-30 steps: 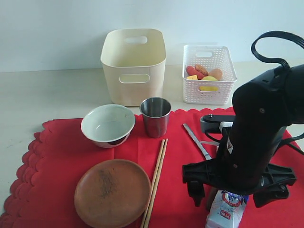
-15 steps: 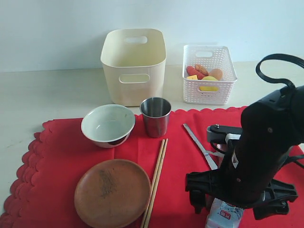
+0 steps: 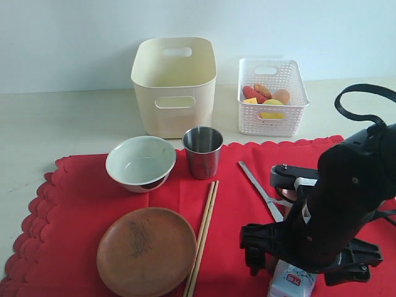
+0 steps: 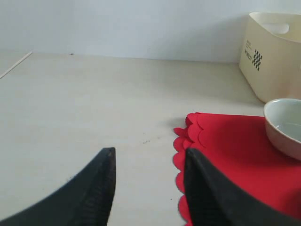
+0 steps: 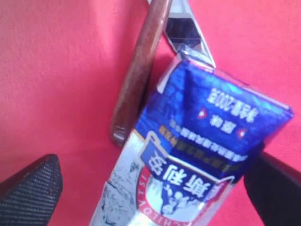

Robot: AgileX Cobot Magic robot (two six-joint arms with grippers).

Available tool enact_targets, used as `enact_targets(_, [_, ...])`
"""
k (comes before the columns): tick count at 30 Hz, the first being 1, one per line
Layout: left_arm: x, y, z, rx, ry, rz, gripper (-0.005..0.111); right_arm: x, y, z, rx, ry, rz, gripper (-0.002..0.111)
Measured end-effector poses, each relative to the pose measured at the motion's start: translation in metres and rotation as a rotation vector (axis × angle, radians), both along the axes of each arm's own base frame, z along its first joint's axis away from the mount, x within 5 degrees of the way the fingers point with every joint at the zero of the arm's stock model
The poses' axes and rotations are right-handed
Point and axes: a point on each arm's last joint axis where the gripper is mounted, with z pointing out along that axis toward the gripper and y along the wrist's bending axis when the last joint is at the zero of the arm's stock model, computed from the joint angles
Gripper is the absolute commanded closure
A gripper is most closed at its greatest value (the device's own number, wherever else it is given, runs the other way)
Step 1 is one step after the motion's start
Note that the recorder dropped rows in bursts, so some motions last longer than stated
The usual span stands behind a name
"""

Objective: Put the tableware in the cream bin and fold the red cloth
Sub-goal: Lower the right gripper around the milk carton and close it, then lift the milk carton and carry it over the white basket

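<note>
While the right gripper (image 3: 299, 271) hangs over the red cloth (image 3: 74, 210) toward its 5 o'clock corner, jaws spread wide astride a milk carton (image 3: 291, 283) and clasping nothing, the left gripper (image 4: 149, 155) is likewise released, fingers parted over bare table by the cloth's scalloped edge. On the cloth, the bowl (image 3: 140, 162) and steel cup (image 3: 202, 151) stand side by side, the wooden plate (image 3: 146, 250) lies at the bowl's 6 o'clock with the chopsticks (image 3: 203, 241) at its 3 o'clock, and the knife (image 3: 257, 184) runs under the arm, the dark wooden spoon (image 5: 141, 70) beside it. The cream bin (image 3: 174, 86) stands off the cloth at the cup's 12 o'clock.
</note>
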Motion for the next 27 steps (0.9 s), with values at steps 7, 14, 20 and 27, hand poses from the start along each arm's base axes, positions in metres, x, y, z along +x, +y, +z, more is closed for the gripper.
enact_targets(7, [0.0,0.0,0.0,0.0,0.0,0.0,0.061,0.001,0.001,-0.007,-0.01,0.01,0.0,0.053])
enact_targets(14, [0.0,0.0,0.0,0.0,0.0,0.0,0.061,0.002,0.0,-0.009,-0.026,0.008,0.019,0.103])
enact_targets(20, [0.0,0.0,0.0,0.0,0.0,0.0,0.061,0.003,-0.001,-0.009,-0.035,0.001,0.035,0.107])
enact_targets(27, [0.0,0.0,0.0,0.0,0.0,0.0,0.061,0.002,-0.006,0.003,-0.056,-0.041,0.083,0.108])
